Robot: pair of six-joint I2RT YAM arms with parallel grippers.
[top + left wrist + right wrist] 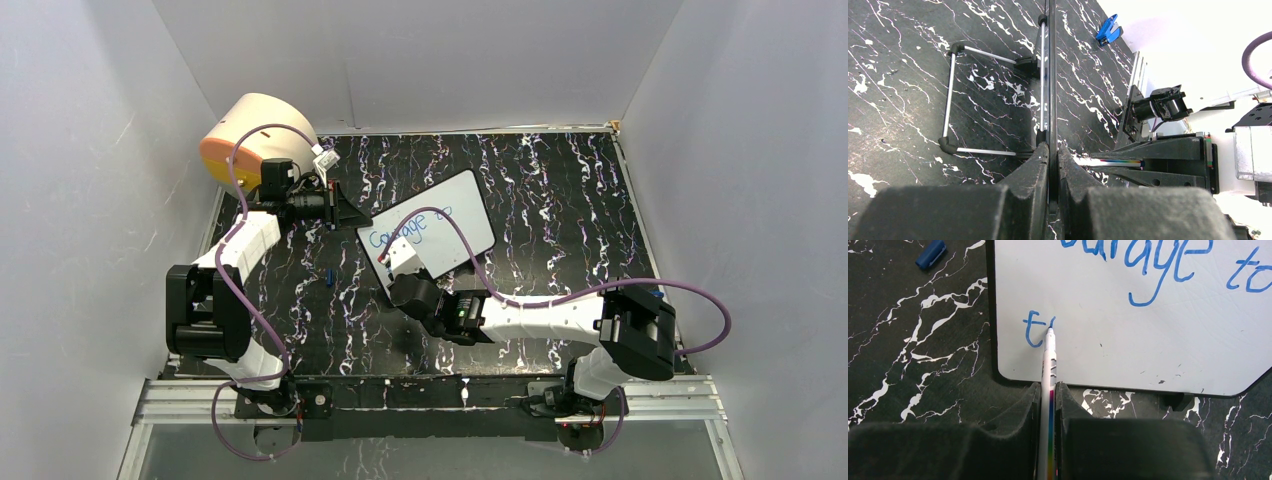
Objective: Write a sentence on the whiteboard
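Right wrist view: right claw (1048,388) pinches a marker (1050,356), tip on the whiteboard (1148,350) by the blue sentence (1143,260). Left claw (1053,150) pinches the whiteboard's edge.

— What is the whiteboard (1148,345) faced with?
— Smooth, glossy white, inside a thin matt black rim. The table (923,365) is black with white marble veining and looks faintly grainy.
— And the marker (1049,365)?
— Smooth white plastic. The blue cap (930,252), at ten o'clock from its tip, looks plastic too. The right end effector (1048,390) has coarse matt black fingers.
— The stand (950,95)?
— Shiny metal rods, black plastic corners.
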